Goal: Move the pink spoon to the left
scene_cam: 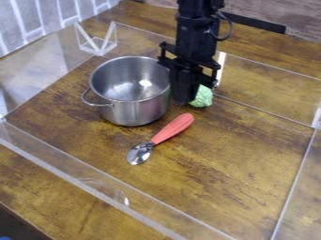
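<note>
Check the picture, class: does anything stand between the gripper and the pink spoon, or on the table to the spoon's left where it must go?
Nothing visible lies between the shut gripper and the pink spoon. The metal pot sits up and left of the spoon; the wood directly left of it shows nothing.

Dark wood-grain table [238,187] fills frame; clear acrylic walls [75,178] border it at lower left and upper left.

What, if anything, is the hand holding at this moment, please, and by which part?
Nothing. The hand is shut and raised, while the pink spoon lies free on the table, beside the pot.
</note>
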You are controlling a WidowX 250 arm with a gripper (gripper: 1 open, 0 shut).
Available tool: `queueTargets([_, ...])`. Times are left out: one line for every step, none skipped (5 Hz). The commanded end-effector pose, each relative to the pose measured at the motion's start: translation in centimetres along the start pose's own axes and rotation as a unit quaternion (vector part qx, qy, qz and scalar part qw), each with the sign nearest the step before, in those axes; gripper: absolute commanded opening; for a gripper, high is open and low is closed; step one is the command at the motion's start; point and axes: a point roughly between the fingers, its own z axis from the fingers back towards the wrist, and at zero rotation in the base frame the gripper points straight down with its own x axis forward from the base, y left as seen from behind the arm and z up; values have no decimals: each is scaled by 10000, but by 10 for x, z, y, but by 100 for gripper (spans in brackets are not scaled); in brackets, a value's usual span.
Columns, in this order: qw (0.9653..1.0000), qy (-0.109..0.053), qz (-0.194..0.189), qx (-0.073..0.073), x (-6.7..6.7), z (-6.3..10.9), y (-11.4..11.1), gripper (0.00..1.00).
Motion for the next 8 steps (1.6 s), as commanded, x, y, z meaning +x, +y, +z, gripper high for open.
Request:
queueTargets([9985,-401,-365,94,-7,27,11,100])
queueTargets([9962,-321,-805,72,-8,13,15,100])
queueTargets([9962,-256,-826,35,5,1,11,100])
queueTargets([9960,-165,-881,-39,18,-19,5,100])
queueTargets([9912,-29,-1323,-88,13,-28,10,100])
queueTargets([9855,13,-1694,-60,9,-21,16,0])
queueTargets([9859,7,-1673,-58,9,-32,21,0])
queueTargets([9863,-18,-1650,-38,7,-38,25,0])
